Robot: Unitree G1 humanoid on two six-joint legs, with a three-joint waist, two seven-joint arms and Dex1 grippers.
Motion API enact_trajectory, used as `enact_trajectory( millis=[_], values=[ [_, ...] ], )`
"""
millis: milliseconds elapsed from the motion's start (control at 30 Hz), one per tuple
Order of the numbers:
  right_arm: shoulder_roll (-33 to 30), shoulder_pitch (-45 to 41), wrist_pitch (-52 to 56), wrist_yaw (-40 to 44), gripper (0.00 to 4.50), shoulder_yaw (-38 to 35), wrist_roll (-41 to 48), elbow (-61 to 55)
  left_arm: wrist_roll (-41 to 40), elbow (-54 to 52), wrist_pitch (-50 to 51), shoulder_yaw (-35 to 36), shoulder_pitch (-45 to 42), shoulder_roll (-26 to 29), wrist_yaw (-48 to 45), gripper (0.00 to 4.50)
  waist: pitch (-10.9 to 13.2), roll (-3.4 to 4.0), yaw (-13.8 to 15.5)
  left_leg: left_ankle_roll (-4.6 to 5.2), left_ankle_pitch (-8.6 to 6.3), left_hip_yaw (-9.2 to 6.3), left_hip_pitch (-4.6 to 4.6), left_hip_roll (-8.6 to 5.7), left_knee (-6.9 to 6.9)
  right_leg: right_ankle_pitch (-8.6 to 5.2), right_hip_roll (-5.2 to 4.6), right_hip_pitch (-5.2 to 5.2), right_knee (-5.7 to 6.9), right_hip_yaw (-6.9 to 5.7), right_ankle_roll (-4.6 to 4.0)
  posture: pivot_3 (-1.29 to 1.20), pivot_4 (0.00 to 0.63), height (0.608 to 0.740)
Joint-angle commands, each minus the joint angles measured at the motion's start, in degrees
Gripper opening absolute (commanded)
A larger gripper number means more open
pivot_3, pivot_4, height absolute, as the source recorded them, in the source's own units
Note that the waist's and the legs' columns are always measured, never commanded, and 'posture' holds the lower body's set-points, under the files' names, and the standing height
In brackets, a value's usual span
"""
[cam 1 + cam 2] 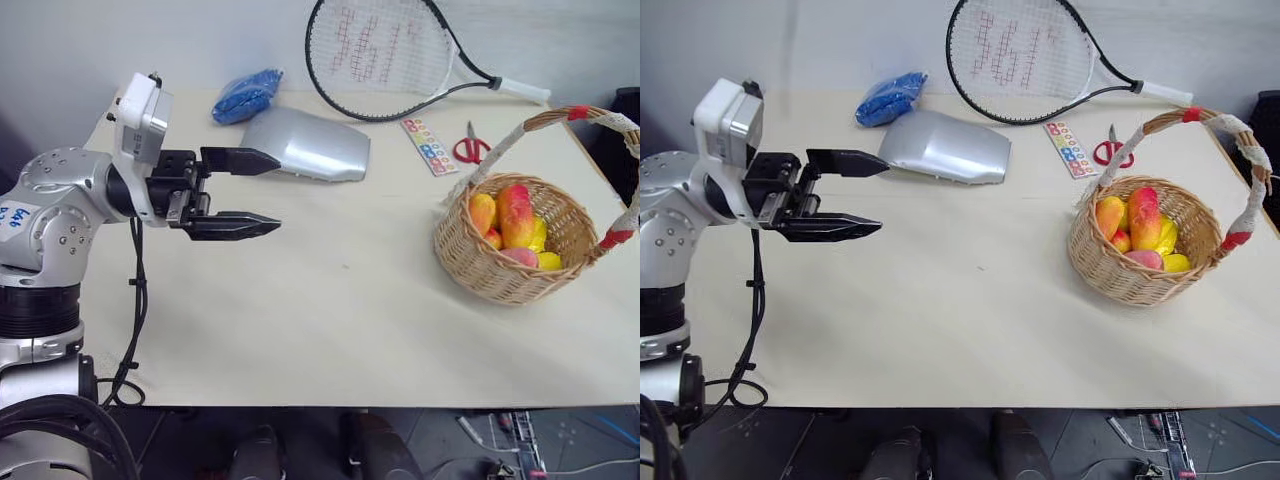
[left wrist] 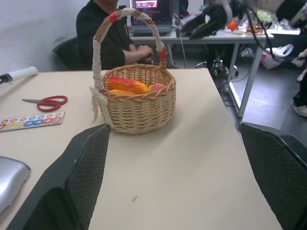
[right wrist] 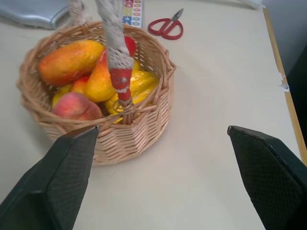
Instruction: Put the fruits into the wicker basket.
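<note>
Your fruits [image 3: 91, 76] already sit piled in the wicker basket [image 1: 500, 270] at the table's [image 1: 330, 310] right side, light, hard and likely slippery, best pinched across their middles, while the left gripper [image 1: 245, 192] hangs wide and empty and the right gripper [image 3: 163, 167] stands wide, holding nothing.

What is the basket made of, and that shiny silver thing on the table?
The wicker basket looks like woven tan cane: you can see the plaited strands, matte and dry. Its handle seems wrapped in white cloth with red tape. The silver curved shell looks like smooth metallic foil or plastic, since it gleams.
</note>
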Motion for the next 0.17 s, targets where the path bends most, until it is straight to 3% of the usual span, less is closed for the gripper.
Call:
enact_trajectory(
  millis=[33,167],
  values=[
    [-4.5,-1.54,2.81,7.1,4.46,-5.68,1.11,4.6,0.6,1.31,-1.73,2.03,-0.33,1.5,-1.79,4.5,0.02,-0.03,-0.22,-0.01,0.0,0.0,0.26,0.01,-0.13,0.0,0.02,0.25,-0.13,0.0,0.0,0.0,0.15,0.74],
    [-6.04,-3.99,1.76,10.87,4.46,-4.55,-0.17,7.59,2.61,3.3,-3.94,2.06,-0.98,1.03,-0.72,4.5,0.03,-0.05,-0.57,-0.13,-0.01,-0.02,0.34,0.1,-0.23,-0.04,0.01,0.34,-0.22,0.0,-0.01,0.0,0.15,0.74]
  ],
)
